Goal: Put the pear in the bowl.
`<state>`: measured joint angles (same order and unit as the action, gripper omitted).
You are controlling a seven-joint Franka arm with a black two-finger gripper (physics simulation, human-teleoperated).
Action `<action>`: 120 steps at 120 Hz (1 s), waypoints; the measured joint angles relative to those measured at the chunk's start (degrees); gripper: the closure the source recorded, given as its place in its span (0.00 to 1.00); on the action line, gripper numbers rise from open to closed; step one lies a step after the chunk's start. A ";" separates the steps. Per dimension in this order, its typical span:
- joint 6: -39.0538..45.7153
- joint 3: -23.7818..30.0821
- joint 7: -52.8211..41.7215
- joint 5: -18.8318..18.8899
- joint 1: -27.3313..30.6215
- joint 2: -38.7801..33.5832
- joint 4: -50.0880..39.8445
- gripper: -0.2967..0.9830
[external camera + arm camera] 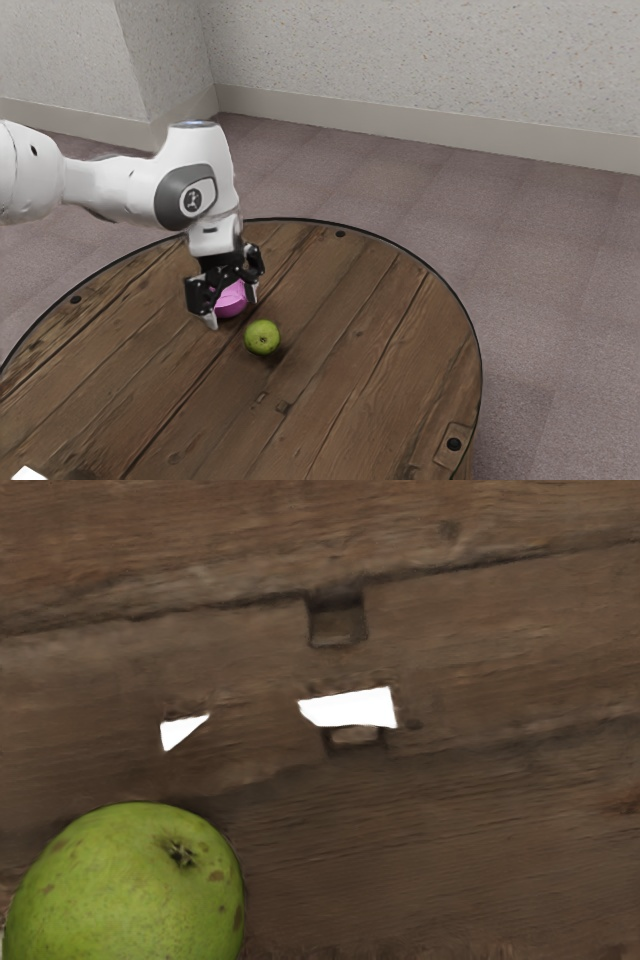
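Centring the pincer [231,308] over the pear [262,337] looks like the step in hand, to be done before any closing. The pear sits on the wooden surface [350,300], just beside the pincer and nearer the exterior view's camera, with the pink bowl [232,300] close by. The fingers stand wide apart and have no grip on the pear; the bowl appears in the gap between them, though I cannot tell how much of it is behind and how much below. Best, then, to lift a little so that the fingertips pass well over the bowl's rim, slide across until the pear lies midway between them, and only then go straight down. Coming in low and sideways would risk shoving the bowl or setting the pear rolling. The pear is nearly round, its dark tuft [181,854] showing in the wrist view, so the turn of the hand should matter less than getting it centred; choose one that keeps both fingers off the bowl. Go down to about the fruit's widest part, since a pinch too high would likely slip over its curved skin, and close gently before lifting.
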<state>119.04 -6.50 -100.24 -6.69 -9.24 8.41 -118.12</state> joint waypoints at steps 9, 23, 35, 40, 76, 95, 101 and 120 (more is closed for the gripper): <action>2.37 -0.02 -4.96 -0.64 0.10 4.10 2.11 0.23; 4.95 0.00 -11.54 -1.07 0.83 9.06 5.62 0.23; 6.33 0.00 -16.25 -1.45 1.03 11.49 7.11 0.23; 6.81 0.02 -17.98 -1.59 1.19 12.27 7.24 0.23; 9.75 0.35 -27.41 -4.34 1.45 15.85 7.20 0.23; 10.45 1.02 -30.79 -5.00 1.58 16.30 6.93 0.23; 10.58 1.04 -31.68 -5.09 1.64 16.69 6.92 0.23; 10.98 1.05 -34.07 -5.85 1.69 17.26 6.94 0.37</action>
<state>130.02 -5.45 -134.30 -12.54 -7.55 25.67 -111.17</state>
